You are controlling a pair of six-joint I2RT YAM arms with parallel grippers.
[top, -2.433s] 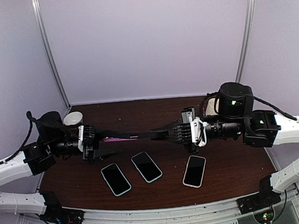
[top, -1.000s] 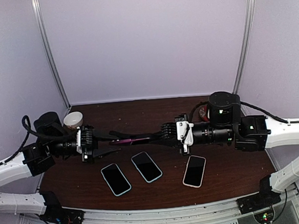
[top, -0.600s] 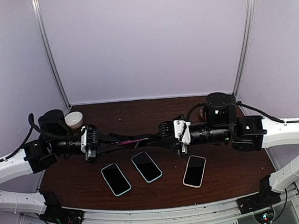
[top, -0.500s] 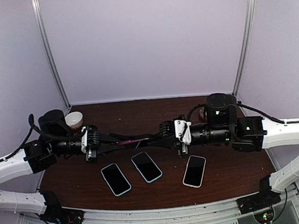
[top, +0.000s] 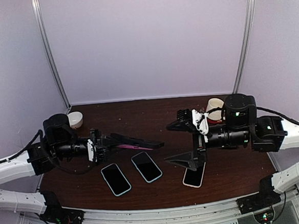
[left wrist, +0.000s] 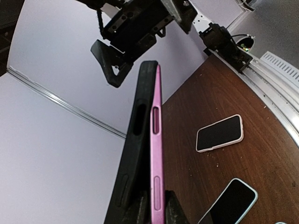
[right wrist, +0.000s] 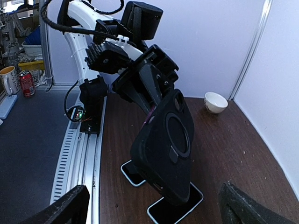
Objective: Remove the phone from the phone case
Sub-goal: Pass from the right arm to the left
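From above, my left pincer [top: 110, 143] is clamping one short end of the black phone case [top: 144, 142]. The pink phone [top: 125, 146] is lying against it, and both are hanging in the air over the table [top: 154, 111], above some loose handsets [top: 146, 166]. The long axis is running left to right, from one of my arms toward the other. The free end is pointing into my right pincer [top: 184, 143], whose fingers are standing wide apart and gripping nothing, near that end but not touching it. My right arm is therefore the one placed to take the free end.

Through my left wrist, I am seeing the pair edge-on, rising from between my fingers [left wrist: 174, 212] at the bottom. The pink side is lying on the right and the black shell on the left, the two touching along their length. I cannot tell whether the phone is fully seated. My right pincer is hanging beyond the top, spread and clear of it.

Through my right wrist, the case's back, with its camera cut-out and ring, is facing me, tilted, straight ahead between my spread fingers [right wrist: 65, 207]. A white bowl [right wrist: 216, 101] is sitting well behind. I am judging that the next move means advancing along that axis and closing on the case alone.
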